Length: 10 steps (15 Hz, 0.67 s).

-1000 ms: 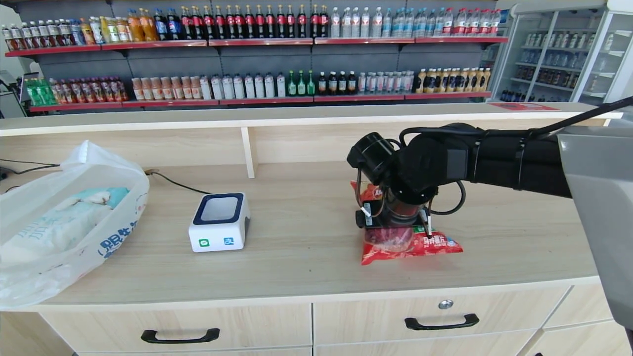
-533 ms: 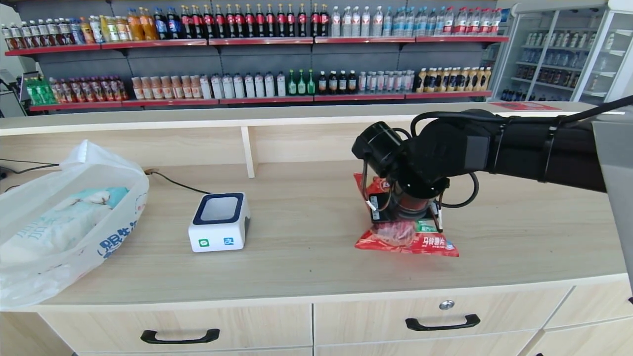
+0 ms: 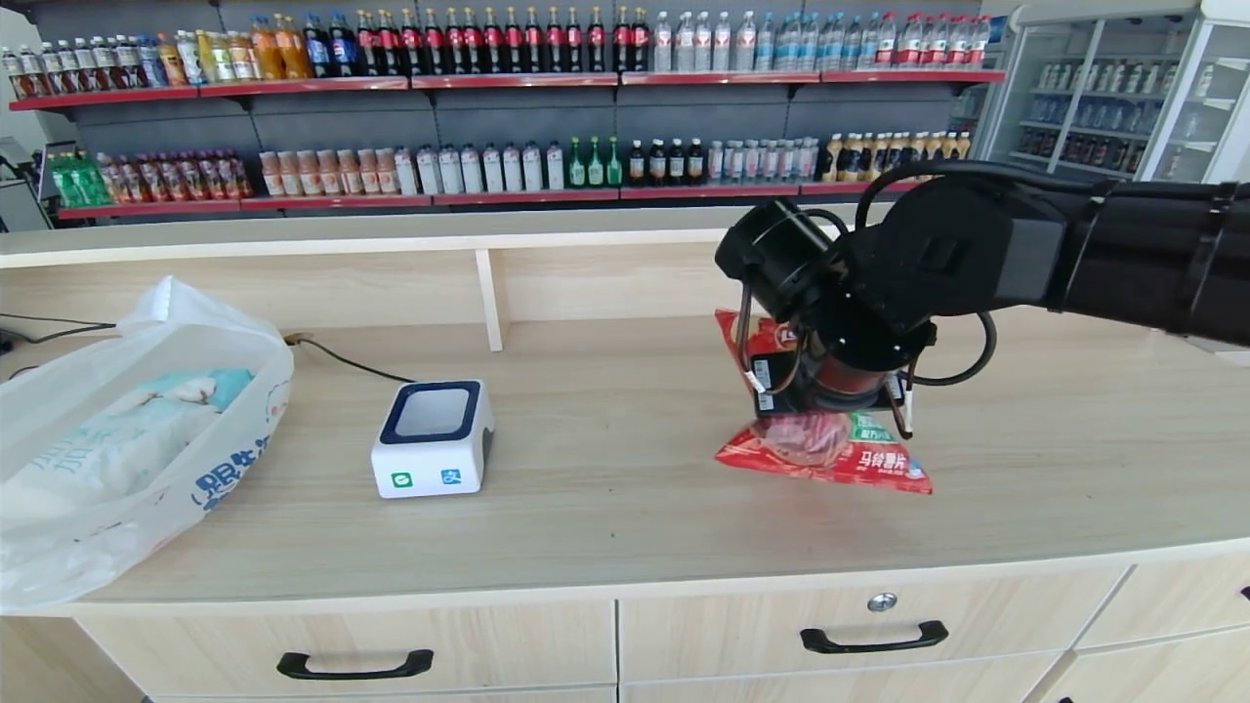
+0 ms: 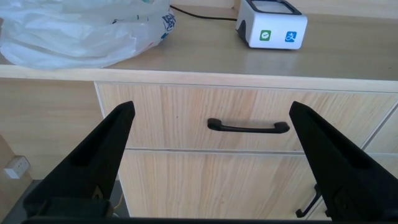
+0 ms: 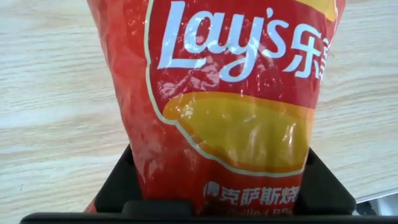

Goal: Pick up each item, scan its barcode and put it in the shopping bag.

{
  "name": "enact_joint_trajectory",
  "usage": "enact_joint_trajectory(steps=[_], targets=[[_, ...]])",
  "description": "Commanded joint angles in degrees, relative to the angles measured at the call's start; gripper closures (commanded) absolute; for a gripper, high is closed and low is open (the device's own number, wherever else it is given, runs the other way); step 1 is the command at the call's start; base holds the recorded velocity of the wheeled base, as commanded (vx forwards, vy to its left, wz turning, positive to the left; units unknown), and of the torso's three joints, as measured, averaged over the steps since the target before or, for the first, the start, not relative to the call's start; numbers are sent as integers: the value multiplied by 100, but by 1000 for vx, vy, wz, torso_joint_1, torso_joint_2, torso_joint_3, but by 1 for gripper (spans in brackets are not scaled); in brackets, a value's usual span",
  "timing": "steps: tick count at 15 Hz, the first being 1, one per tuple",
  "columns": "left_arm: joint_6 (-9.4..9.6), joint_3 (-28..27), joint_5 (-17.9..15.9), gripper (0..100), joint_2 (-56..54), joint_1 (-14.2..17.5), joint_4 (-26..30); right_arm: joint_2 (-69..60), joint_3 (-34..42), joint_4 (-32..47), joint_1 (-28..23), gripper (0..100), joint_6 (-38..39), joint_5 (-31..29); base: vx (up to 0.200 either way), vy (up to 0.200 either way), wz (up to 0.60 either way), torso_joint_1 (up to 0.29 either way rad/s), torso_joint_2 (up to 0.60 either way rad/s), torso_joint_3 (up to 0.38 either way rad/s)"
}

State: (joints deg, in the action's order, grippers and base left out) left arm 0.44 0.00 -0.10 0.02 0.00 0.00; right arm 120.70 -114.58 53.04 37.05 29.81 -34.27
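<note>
Wood-grain drawers [image 3: 742, 635] with black handles [image 3: 873, 638] form the near face of the counter [image 3: 605, 508]. The left gripper [image 4: 211, 112] sits just above counter level, facing a drawer front. Its jaws are spread wide, with nothing between them.

On the right side of the counter, the right gripper [image 3: 828, 422] points down, its jaws pinching a red chip bag [image 3: 850, 459] across the middle. The lower end of the bag is close over the counter; contact cannot be confirmed.

A white scanner [image 3: 433, 438] stands near the centre of the counter, well apart from the chip bag, with a cable [image 3: 342, 363] running behind it. The shopping bag [image 3: 117, 459] lies at the left end and contains a pale pack [image 3: 137, 420].

Behind the counter, shelves [image 3: 518, 198] carry rows of bottles [image 3: 469, 171]. A glass-door fridge [image 3: 1104, 107] stands at the far right.
</note>
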Motion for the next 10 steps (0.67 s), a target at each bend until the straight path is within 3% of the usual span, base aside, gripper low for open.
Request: enact_joint_trajectory(steps=[1, 7, 10], targets=[[0, 0, 1, 0, -2, 0, 0, -354, -1, -4, 154, 100, 8, -168, 0, 0, 0, 0, 0, 0], [0, 0, 1, 0, -2, 0, 0, -917, -1, -13, 1085, 100, 96, -818, 0, 0, 0, 0, 0, 0], [0, 0, 1, 0, -2, 0, 0, -1101, -1, -4, 1621, 100, 913, -1152, 0, 0, 0, 0, 0, 0]])
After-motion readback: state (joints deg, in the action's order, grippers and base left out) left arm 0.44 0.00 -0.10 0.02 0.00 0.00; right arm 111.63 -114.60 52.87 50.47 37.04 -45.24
